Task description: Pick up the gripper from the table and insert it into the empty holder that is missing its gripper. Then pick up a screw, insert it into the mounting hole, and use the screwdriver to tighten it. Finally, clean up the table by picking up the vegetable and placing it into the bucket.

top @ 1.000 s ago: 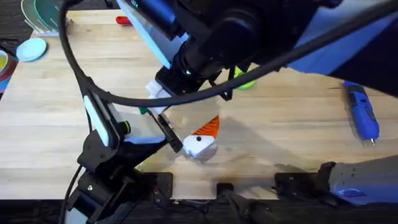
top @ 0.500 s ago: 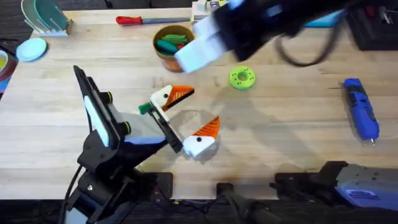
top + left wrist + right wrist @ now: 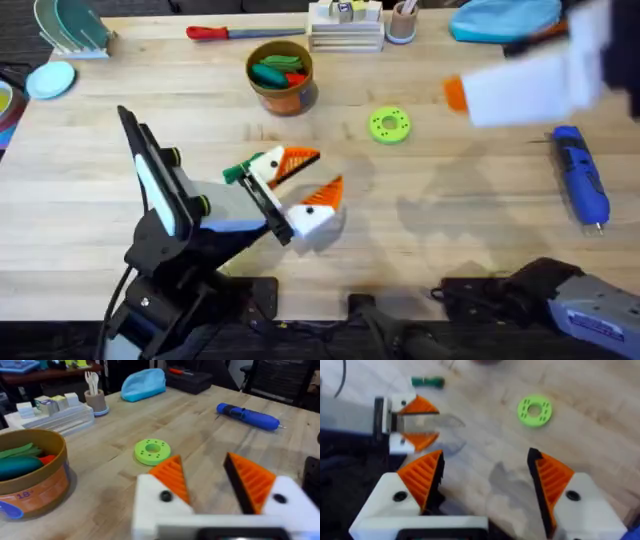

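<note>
My left gripper (image 3: pixel 312 176) rests low over the table's middle, open, with nothing between its fingers. Each of its white holders (image 3: pixel 150 505) carries an orange wedge finger (image 3: pixel 170 477) with a dark screw head (image 3: pixel 165 495). I cannot tell which of them is the task's gripper. My right gripper (image 3: pixel 487 480) is open and empty, raised at the back right (image 3: pixel 462 95). The blue screwdriver (image 3: pixel 582 176) lies on the right of the table. The tan-and-orange bucket (image 3: pixel 282 92) stands at the back with green vegetable pieces (image 3: pixel 272 72) in it.
A green disc with holes (image 3: pixel 390 125) lies right of the bucket. A red-handled screwdriver (image 3: pixel 230 32) lies along the back edge, beside a white rack (image 3: pixel 345 30) and a cup. A small green piece (image 3: pixel 234 174) lies by the left gripper. A blue pouch (image 3: pixel 500 20) is at the back right.
The right arm has swung away from above the bucket and the left gripper to the back right. The left gripper's fingers stand much closer together; the left arm has hardly moved.
</note>
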`<state>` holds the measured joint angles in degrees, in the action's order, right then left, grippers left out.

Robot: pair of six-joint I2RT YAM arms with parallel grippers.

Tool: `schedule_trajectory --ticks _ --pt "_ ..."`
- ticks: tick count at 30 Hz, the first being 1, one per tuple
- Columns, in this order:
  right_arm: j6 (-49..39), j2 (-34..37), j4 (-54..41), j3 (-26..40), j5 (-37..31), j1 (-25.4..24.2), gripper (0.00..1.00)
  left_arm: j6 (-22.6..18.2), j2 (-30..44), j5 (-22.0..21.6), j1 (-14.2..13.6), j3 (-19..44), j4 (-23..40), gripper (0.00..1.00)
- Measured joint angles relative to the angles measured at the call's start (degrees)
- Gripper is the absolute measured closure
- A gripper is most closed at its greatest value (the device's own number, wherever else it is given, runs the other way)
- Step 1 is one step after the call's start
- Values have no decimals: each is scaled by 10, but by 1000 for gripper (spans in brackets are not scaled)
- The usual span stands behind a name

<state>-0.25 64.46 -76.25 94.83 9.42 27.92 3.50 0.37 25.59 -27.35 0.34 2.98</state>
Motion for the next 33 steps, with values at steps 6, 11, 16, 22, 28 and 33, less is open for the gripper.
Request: schedule_trajectory --ticks 6,11,16,22,28,33 --pt "-26 -1 -84 0 58 -4 32 -3 0 -2 0 0 0 994" --pt "-37 -1 -86 0 97 -5 33 -3 0 -2 0 0 0 996" --pt "-47 -1 -87 0 98 -11 33 -3 0 -2 0 0 0 996" --pt "-70 -11 -59 -50 87 -106 33 -3 0 -2 0 0 0 996" --pt "-77 -8 13 -166 93 -271 33 -3 0 -1 0 0 0 996" --pt "-57 6 93 -235 55 -430 31 -3 0 -2 0 0 0 996"
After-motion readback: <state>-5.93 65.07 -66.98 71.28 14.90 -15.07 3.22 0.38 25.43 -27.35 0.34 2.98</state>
